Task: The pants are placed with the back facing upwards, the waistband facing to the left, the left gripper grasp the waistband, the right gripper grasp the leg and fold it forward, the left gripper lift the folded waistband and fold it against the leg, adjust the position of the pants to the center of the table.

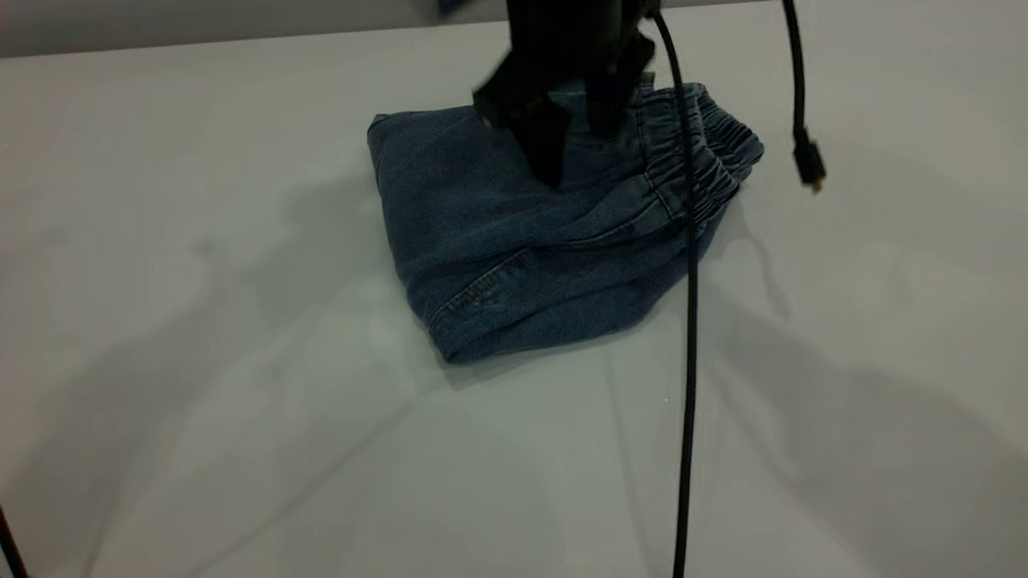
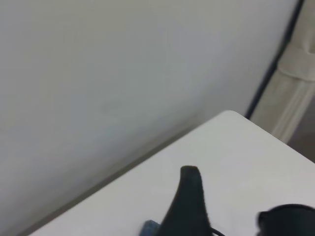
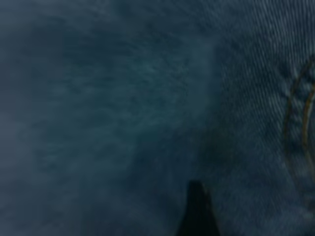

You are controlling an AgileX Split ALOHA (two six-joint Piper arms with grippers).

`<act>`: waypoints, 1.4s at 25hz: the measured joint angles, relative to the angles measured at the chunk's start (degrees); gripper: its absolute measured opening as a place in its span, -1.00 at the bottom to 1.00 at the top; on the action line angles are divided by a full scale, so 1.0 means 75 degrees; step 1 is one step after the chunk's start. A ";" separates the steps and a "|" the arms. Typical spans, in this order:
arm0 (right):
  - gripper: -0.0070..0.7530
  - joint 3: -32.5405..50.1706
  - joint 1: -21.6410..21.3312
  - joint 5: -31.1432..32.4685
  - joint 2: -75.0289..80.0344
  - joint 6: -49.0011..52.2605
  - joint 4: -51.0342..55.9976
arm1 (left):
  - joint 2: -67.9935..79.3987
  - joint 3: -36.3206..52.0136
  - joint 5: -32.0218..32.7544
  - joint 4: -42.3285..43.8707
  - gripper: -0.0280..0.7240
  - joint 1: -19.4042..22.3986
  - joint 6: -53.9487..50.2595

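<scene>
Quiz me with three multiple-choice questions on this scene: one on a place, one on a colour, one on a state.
1. In the exterior view, on which side of the pants is the elastic waistband?
A. left
B. right
C. hidden underneath

2. What colour are the pants?
A. blue
B. red
C. white

3. The pants are:
A. spread out flat
B. folded into a bundle
C. hanging in the air

Answers:
1 B: the gathered waistband runs along the right edge of the pants.
2 A: they are blue denim on the pale table.
3 B: the layers lie stacked, with the right gripper just above them, while the left gripper faces a wall.
</scene>
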 joint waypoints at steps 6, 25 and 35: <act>0.21 -0.0002 -0.0006 -0.0007 0.0383 0.0014 0.0503 | 0.0000 0.0000 0.0064 0.0000 0.58 0.0000 0.0000; 0.21 -0.0010 -0.0006 -0.0316 0.0637 0.3242 0.1696 | 0.0000 -0.0007 0.0336 0.0006 0.58 0.0000 0.0003; 0.21 -0.0010 -0.0006 -0.0667 0.0642 0.5649 0.2171 | 0.0000 -0.0007 0.0336 0.0006 0.58 0.0000 0.0003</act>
